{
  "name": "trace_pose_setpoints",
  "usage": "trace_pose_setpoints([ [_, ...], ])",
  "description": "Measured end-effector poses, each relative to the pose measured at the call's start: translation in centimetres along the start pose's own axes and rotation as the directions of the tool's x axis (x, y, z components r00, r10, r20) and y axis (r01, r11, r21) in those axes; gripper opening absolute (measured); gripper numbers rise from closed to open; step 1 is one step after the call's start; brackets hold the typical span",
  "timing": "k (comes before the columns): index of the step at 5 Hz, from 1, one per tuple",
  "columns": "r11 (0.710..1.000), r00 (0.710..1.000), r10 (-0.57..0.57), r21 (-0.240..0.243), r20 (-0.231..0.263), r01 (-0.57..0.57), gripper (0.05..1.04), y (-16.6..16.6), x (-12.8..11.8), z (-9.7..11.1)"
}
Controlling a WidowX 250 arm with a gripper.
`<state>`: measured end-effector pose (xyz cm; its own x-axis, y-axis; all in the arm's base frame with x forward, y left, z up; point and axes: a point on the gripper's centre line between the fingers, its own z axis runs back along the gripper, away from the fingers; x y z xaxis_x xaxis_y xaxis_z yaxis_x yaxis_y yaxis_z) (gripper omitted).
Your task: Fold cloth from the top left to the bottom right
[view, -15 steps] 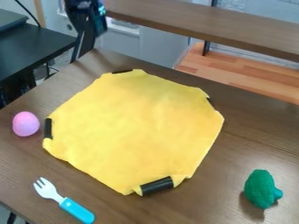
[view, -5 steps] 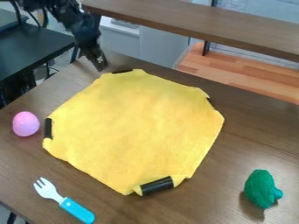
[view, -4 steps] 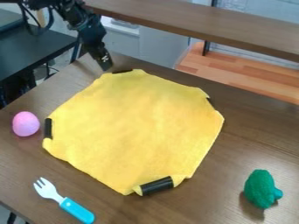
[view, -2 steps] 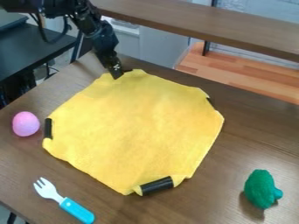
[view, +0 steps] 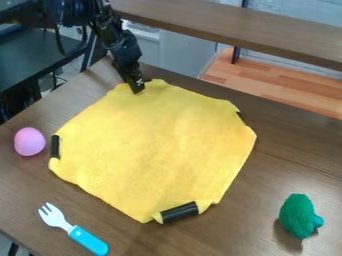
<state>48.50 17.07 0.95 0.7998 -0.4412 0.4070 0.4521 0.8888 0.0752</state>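
Nearest the camera, a toy fork (view: 71,229) with a blue handle and pale tines is lying on the brown surface (view: 227,237), at the lower left of the view. A green toy (view: 296,215) is sitting at the lower right, well apart from the fork and casting a shadow beside itself. Between them and farther back, the near edge of the yellow cloth (view: 153,150) is curling over at a black patch (view: 179,212).

The cloth is lying spread out across the middle of the surface, its main area unfolded. A pink egg (view: 29,141) is resting just beside its left edge, near a second black patch (view: 55,147). Another dark patch (view: 240,116) is showing along the right edge.

At the cloth's far edge, toward the upper left, the end effector (view: 137,91) is pointing down, its tip overlapping the cloth's rim in the view. Nearly all of the cloth is extending from that tip toward the camera and to the right. The end effector is partly open and not yet gripping the fabric; I cannot tell whether it is touching it.

Beyond, a brown shelf (view: 247,32) is running across the top, and a black table (view: 40,57) is standing at the upper left.
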Motion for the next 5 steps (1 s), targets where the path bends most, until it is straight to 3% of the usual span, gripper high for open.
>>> trace_pose_setpoints([
  [1, 1.0, 1.0, 0.012, 0.006, -0.013, -0.011, 0.378, 0.1, -0.3, -0.3],
  [2, 1.0, 1.0, 0.013, -0.024, -0.006, -0.013, 0.167, -0.5, -0.5, -0.5],
  [3, 0.996, 1.0, 0.012, -0.088, 0.003, -0.011, 0.068, -2.5, -0.9, 0.5],
  [5, 0.984, 0.992, -0.069, -0.157, 0.101, 0.085, 0.051, -7.7, -0.5, 6.3],
])
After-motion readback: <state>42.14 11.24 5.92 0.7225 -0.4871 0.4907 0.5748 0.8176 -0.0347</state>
